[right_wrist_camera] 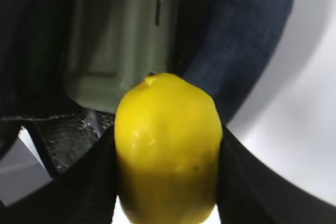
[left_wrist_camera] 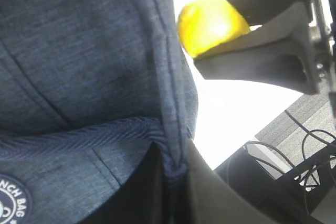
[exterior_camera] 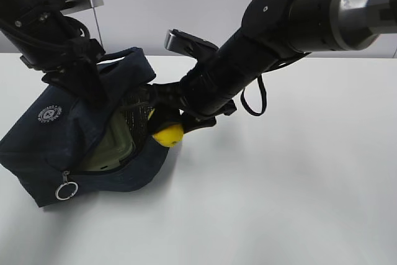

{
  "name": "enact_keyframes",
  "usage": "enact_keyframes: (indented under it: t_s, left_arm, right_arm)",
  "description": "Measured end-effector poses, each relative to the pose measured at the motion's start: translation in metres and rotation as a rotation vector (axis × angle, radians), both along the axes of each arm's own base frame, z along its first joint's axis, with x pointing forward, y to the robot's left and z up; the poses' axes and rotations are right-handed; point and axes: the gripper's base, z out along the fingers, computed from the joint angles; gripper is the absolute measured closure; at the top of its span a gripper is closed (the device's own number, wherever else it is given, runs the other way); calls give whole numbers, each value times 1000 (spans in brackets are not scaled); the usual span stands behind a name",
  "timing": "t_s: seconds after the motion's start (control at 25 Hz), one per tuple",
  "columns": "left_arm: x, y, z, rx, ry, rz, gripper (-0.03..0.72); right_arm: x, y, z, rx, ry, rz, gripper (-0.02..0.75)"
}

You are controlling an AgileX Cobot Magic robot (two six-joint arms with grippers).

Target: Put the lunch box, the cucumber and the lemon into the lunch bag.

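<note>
The navy lunch bag [exterior_camera: 43,141] lies on its side on the white table with its mouth held wide. My left gripper [left_wrist_camera: 176,174] is shut on a seam of the bag's fabric [left_wrist_camera: 79,51] at the top edge [exterior_camera: 93,72]. The sage-green lunch box [exterior_camera: 115,147] sits inside the bag [right_wrist_camera: 241,35], its lid [right_wrist_camera: 121,40] facing out. My right gripper [right_wrist_camera: 168,177] is shut on the yellow lemon [right_wrist_camera: 168,140] and holds it at the bag's mouth [exterior_camera: 168,134], just above the lower lip. I cannot make out the cucumber.
A metal ring zipper pull [exterior_camera: 66,189] hangs at the bag's front corner, below the round white logo [exterior_camera: 50,113]. The white table [exterior_camera: 279,203] spreads to the right and front. The right arm [exterior_camera: 279,23] reaches across from the upper right.
</note>
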Motion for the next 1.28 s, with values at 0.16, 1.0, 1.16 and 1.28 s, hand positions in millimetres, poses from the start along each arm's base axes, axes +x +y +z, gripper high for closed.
enact_keyframes:
  t_s: [0.16, 1.0, 1.16, 1.28]
  left_arm:
    - [0, 0, 0, -1, 0, 0, 683]
    - [0, 0, 0, -1, 0, -1, 683]
    - [0, 0, 0, -1, 0, -1, 683]
    - [0, 0, 0, -1, 0, -1, 683]
  right_arm:
    - [8, 6, 6, 95, -84, -37, 368]
    - [31, 25, -50, 311, -101, -114, 305]
    - [31, 25, -50, 310, -109, -108, 298]
    - [31, 25, -50, 310, -111, -104, 295]
